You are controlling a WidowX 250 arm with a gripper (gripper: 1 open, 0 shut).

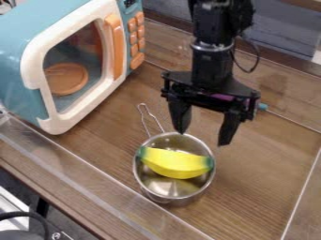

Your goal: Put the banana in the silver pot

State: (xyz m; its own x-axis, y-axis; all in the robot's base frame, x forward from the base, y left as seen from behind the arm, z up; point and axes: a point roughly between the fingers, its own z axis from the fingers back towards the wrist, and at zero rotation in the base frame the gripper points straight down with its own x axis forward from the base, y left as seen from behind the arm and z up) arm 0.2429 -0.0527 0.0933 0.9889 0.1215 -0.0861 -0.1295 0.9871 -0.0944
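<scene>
The yellow banana (175,163) with a green tip lies inside the silver pot (152,182), which stands on the wooden table near the front, its wire loop handle (149,118) pointing back. My gripper (206,133) hangs just above the pot's far rim, fingers pointing down and spread wide, open with nothing between them. It does not touch the banana or the pot.
A teal and white toy microwave (69,56) with an orange control panel stands at the back left. A purple toy eggplant (261,106) peeks out behind the gripper on the right. Bare wooden table (269,178) lies to the pot's right.
</scene>
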